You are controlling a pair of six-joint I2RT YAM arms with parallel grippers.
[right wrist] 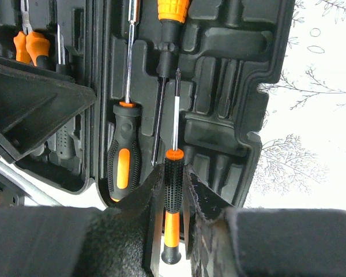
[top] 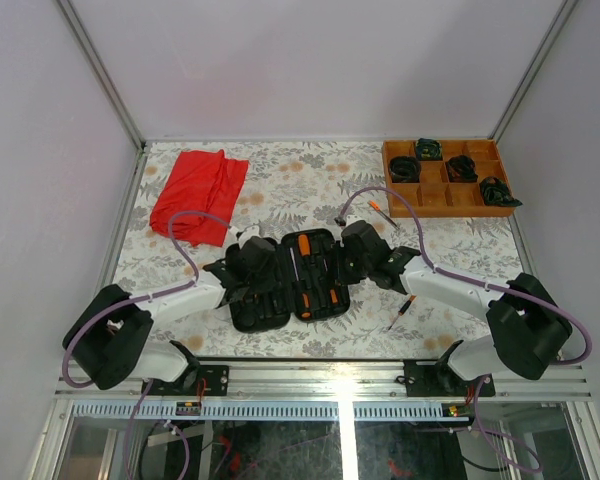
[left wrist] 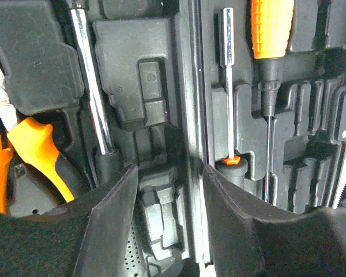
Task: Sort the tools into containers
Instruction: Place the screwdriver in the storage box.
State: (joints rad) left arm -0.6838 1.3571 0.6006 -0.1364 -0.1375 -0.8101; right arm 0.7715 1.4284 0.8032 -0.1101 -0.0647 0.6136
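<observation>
Top view: open case (top: 290,280) on table (top: 310,180), both arms over it; loose screwdriver (top: 400,313) lies near it. Left wrist: left gripper (left wrist: 170,170) jaws apart, empty, straddling case hinge ridge. Right wrist: right gripper (right wrist: 173,179) clamped on small screwdriver (right wrist: 173,167), approx. above a slot. Risk: misaligned release leaves it across neighbouring slot; L jaws closing could shift case.

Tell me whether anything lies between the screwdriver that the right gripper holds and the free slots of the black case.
Nothing visible does. The right gripper holds the small screwdriver over the case, above bare slots. Only the large screwdriver, already seated, lies close beside it.
</observation>
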